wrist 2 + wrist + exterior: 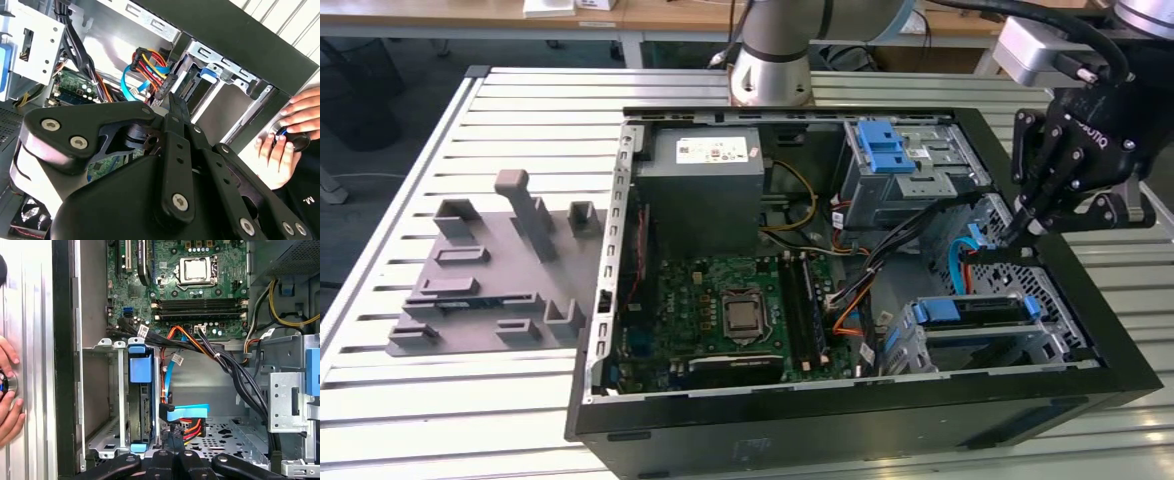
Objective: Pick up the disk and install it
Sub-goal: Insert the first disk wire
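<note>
1. i see an open black desktop computer case (pixel 1121 350) lying on a slatted metal table (pixel 520 110), with a grey plastic fixture tray (pixel 487 275) close beside it toward the exterior view's left.
2. inside the case sit a green motherboard (pixel 200 285), a grey metal power supply box with a white sticker (pixel 707 180) and a blue plastic latch on a metal cage (pixel 887 150).
3. bundled black, orange and blue cables (pixel 200 347) cross the space between the board and the metal drive cage (pixel 117 395).
4. a person's hand (pixel 285 142) rests on the table just beside the case wall.
5. my black gripper (pixel 1025 222) hangs above the case's edge, near the cables; its fingers (pixel 176 112) are clenched together and grasp nothing.
6. the disk, a flat hard drive with blue plastic rails (pixel 140 390), stands on edge in the drive cage, a blue tab at each visible end; its label is hidden.
</note>
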